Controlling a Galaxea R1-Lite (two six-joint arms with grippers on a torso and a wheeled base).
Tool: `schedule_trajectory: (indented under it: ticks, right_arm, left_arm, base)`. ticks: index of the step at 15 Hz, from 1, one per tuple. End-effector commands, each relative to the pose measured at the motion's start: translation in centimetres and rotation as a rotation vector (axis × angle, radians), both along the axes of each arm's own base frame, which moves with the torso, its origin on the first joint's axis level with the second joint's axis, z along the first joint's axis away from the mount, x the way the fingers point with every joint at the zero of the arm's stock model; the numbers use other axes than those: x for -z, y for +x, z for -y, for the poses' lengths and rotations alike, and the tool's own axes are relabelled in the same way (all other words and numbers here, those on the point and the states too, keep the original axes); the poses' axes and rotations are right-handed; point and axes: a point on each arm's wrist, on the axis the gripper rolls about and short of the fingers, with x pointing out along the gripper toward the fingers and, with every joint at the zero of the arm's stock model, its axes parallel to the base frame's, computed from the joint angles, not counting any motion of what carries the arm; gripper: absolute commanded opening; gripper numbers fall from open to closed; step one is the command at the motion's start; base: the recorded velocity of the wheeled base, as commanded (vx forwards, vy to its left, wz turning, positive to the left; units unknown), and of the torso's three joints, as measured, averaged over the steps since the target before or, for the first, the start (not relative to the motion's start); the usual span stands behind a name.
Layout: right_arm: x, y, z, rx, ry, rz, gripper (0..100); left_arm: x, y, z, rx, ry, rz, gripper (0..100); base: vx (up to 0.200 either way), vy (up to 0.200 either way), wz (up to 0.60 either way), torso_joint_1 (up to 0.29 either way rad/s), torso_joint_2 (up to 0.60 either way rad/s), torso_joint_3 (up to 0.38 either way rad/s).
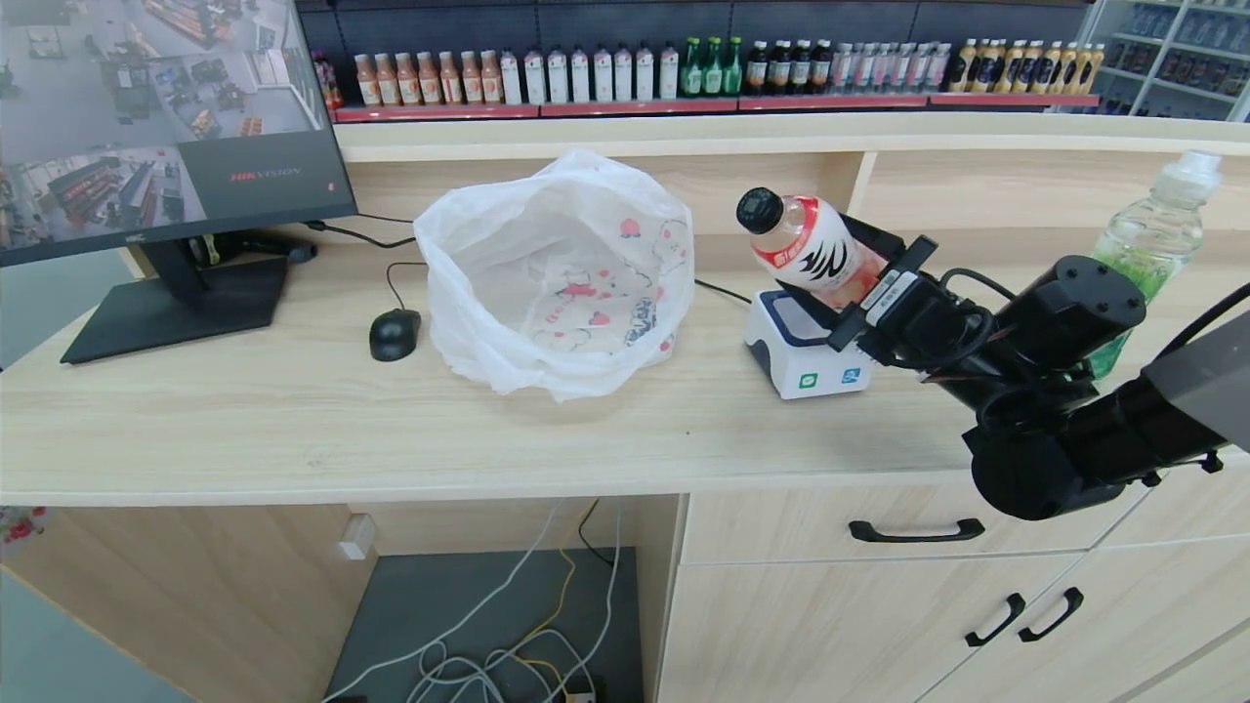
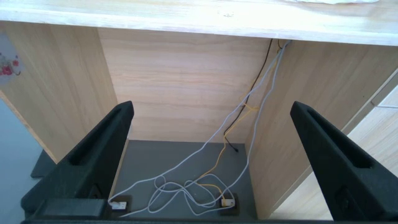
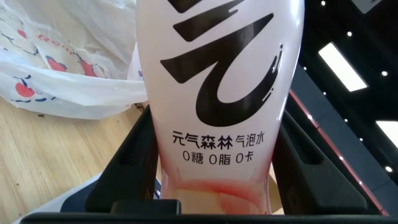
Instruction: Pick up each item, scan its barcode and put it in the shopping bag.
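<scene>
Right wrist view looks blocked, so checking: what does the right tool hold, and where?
A bottle, clamped around its lower body by the right tool.

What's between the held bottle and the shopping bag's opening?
Nothing visible. The bottle, held by the right end effector, sits above the scanner. The shopping bag stands open to the robot's left of it, with only counter between.

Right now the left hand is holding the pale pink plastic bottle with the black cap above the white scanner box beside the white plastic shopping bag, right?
No, the right hand holds the pale pink plastic bottle with the black cap, as the head view shows. It is above the white scanner box, beside the white plastic shopping bag.
</scene>
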Motion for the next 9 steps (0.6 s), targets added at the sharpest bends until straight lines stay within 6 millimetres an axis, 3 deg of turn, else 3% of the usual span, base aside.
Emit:
schedule_trajectory:
  ticks: [1,9]
  right_arm:
    - [0.1,0.0,0.1,0.002,-0.001,-0.003,0]
    - [1.2,0.3,-0.5,-0.004,-0.020,-0.022,0]
  left_arm:
    - [0.0,0.0,0.0,0.000,0.000,0.000,100]
    - [0.0,0.0,0.0,0.000,0.000,0.000,100]
  base:
    - [0.000,0.000,0.00,0.000,0.00,0.000]
    - [0.000,0.000,0.00,0.000,0.00,0.000]
